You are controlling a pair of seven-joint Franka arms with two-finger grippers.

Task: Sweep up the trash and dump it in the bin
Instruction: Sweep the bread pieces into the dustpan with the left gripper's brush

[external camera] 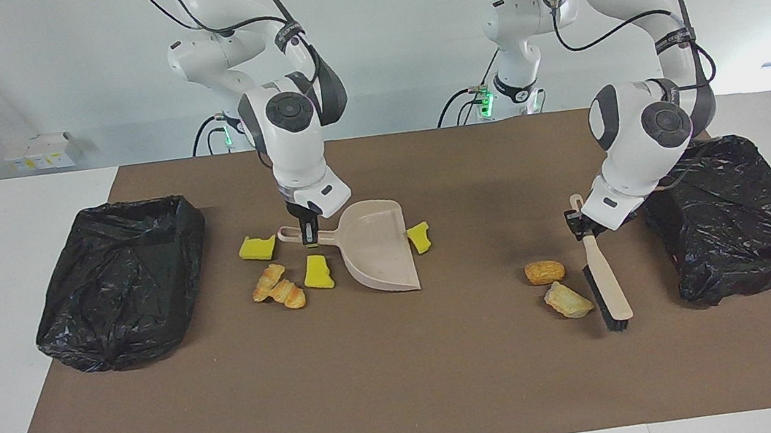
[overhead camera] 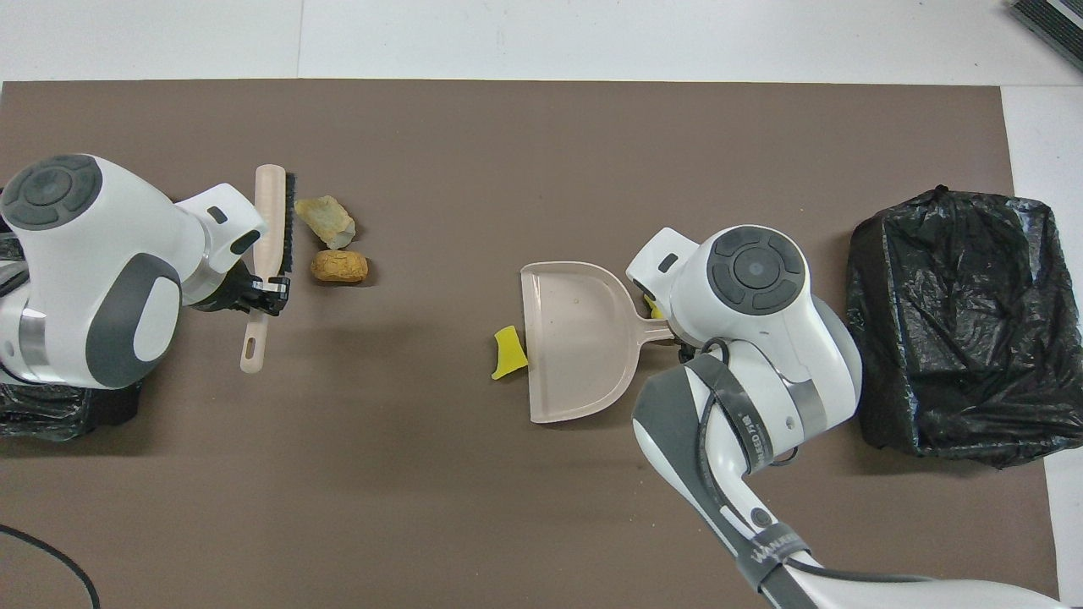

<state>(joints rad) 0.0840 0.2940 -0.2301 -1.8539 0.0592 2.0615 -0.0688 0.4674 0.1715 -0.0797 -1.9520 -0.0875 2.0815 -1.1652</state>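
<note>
My right gripper (external camera: 309, 235) is shut on the handle of the beige dustpan (external camera: 379, 250), which rests on the brown mat with its mouth toward the left arm's end. One yellow sponge chunk (external camera: 420, 237) lies at the mouth. Two more sponge chunks (external camera: 258, 247) (external camera: 318, 272) and croissant pieces (external camera: 278, 287) lie beside the handle. My left gripper (external camera: 581, 222) is shut on the handle of the brush (external camera: 607, 285). The bristles are down beside two bread pieces (external camera: 544, 271) (external camera: 568, 300). The overhead view shows the dustpan (overhead camera: 575, 338), brush (overhead camera: 269, 220) and bread (overhead camera: 339, 266).
A black-bagged bin (external camera: 121, 278) stands at the right arm's end of the mat, beside the sponge chunks. A second black-bagged bin (external camera: 735, 218) stands at the left arm's end, beside the brush. The brown mat (external camera: 407, 390) is bare farther from the robots.
</note>
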